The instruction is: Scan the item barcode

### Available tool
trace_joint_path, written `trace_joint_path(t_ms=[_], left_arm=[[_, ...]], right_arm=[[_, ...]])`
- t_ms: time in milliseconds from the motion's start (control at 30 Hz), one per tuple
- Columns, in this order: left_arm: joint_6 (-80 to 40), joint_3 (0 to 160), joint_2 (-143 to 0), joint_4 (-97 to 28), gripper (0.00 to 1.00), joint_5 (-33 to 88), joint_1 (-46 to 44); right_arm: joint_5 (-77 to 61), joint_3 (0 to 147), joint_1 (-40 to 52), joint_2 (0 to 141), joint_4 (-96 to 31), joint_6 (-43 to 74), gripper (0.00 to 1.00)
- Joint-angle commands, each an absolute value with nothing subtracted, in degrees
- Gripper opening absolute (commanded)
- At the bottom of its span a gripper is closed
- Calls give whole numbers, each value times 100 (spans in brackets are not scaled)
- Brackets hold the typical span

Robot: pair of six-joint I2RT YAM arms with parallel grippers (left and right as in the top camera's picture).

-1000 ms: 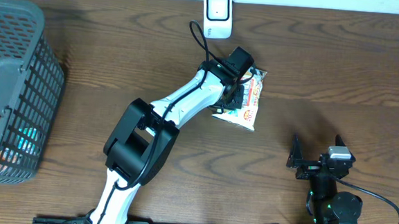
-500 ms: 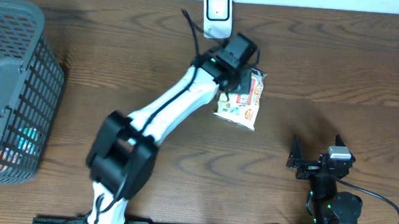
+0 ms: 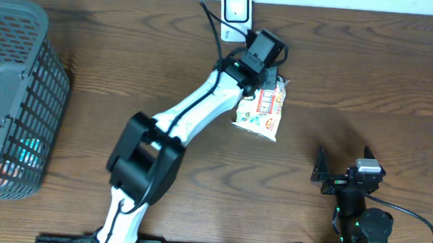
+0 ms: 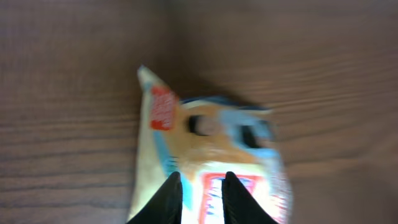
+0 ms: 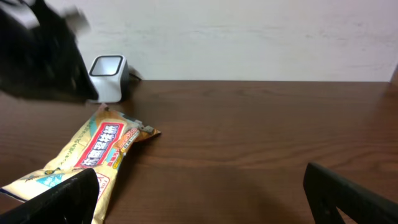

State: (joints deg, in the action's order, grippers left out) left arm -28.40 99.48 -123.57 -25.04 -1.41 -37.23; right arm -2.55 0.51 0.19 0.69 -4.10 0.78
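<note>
**Camera layout.** The overhead view looked straight down on the whole table (image 3: 369, 86), from the basket (image 3: 17, 64) to the scanner (image 3: 236, 16). The left wrist view faced down, close over the snack packet (image 4: 211, 143), and was blurred. The right wrist view looked low across the table toward the wall (image 5: 249, 37), sharing packet and scanner with the overhead.

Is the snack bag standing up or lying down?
Lying down. The snack bag rests lengthwise on the table, printed face up, in the right wrist view; overhead shows the same.
</note>
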Motion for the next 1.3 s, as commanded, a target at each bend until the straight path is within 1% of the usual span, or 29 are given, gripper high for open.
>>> trace_joint_path(t_ms=[0,133,267,367,567,733,867,933,1267], left_arm=[[-2853,9854,-12667,-2510,25,-543,-3699],[-2781,9854,-12903,-2517,25,-574,-3693],[-2744,9859,-12864,-2521,25,-974,-3636],[-2749,9861,-12641,-2672,25,-1365,-3514],[-2775,9861,-11826,-2995,25,-1369,-3284],[-2768,9859,-11397,-3041,26,-792,-3319],[-2786,9859,-11478,-3050,26,106,-3382],[-2880,9859,-11590,-3046,26,351,-3444],[-2936,9856,-12558,-3159,26,366,-3975]], right_arm=[[-207,32,43,38,-427,16,99],[-207,32,43,38,-427,16,99],[-207,32,43,38,-427,16,99],[-207,32,43,38,-427,14,99],[-207,32,43,38,-427,14,99],[-207,32,43,38,-427,16,99],[-207,32,43,38,-427,16,99],[-207,32,43,38,-427,16,99],[-207,32,43,38,-427,16,99]])
